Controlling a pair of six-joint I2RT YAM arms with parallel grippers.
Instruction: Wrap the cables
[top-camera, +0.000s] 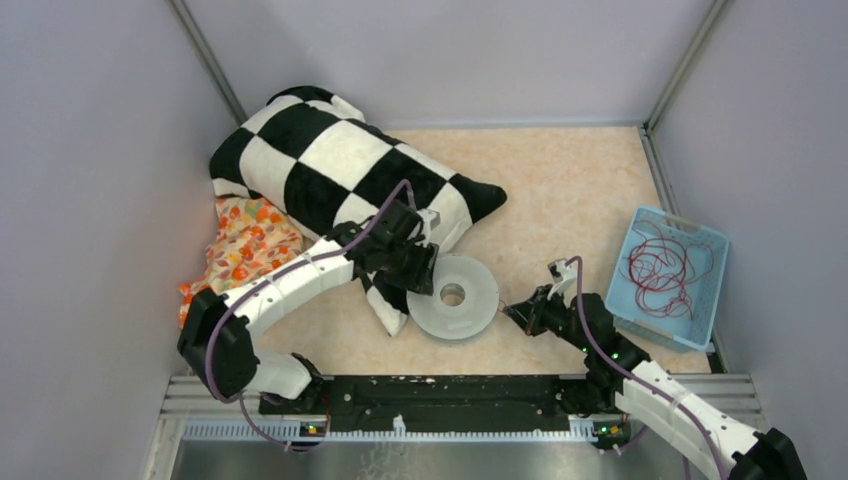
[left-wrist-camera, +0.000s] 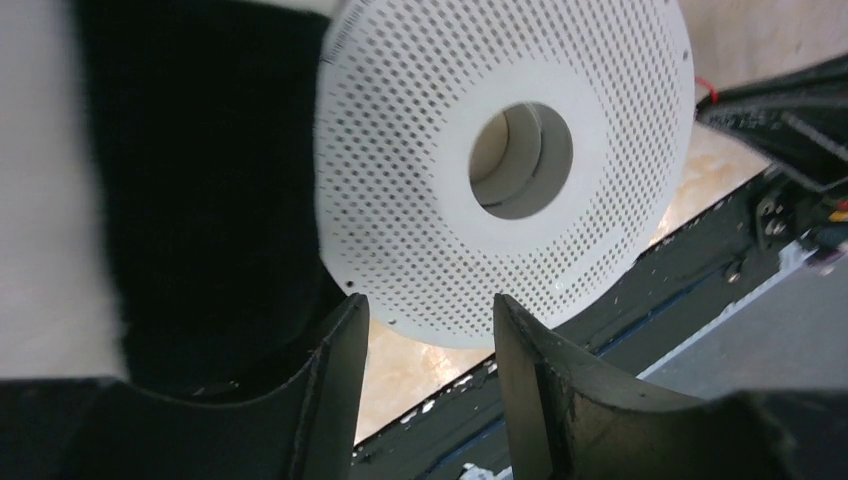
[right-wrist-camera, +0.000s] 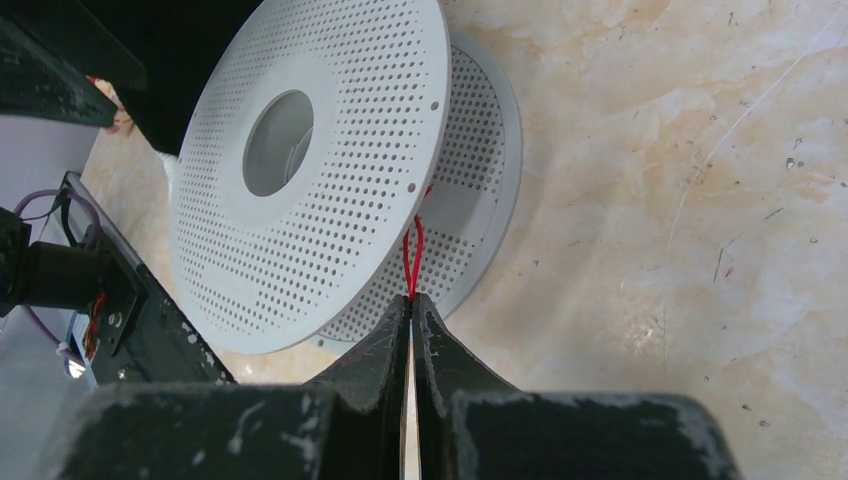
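Left fingers (left-wrist-camera: 335, 395): two, black, standing apart at the bottom of the left wrist view. The rim of a white perforated plastic spool (left-wrist-camera: 420, 200) dips into the gap between their tips; whether they touch it cannot be told. Right fingers (right-wrist-camera: 385, 345): black, pressed together at the bottom centre of the right wrist view and clamped on two thin bright-red cable strands (right-wrist-camera: 412, 250). The strands run up from the tips into the slot between the spool's two flanges. Spool: at the centre of the overhead view, resting on a beige marbled worktop (top-camera: 570, 190), just beside the lower corner of a black-and-white chequered cushion (top-camera: 340, 160). The left arm's fingers are at its left rim, the right arm's just off its right rim. Other cables (top-camera: 665, 268): a loose tangle of thin dark-red wire lying in a light-blue plastic basket (top-camera: 682, 224) at the right of the overhead view, well apart from the spool. Orange-and-yellow printed cloth (top-camera: 245, 245): beside and partly under the cushion, at the left of the frame.
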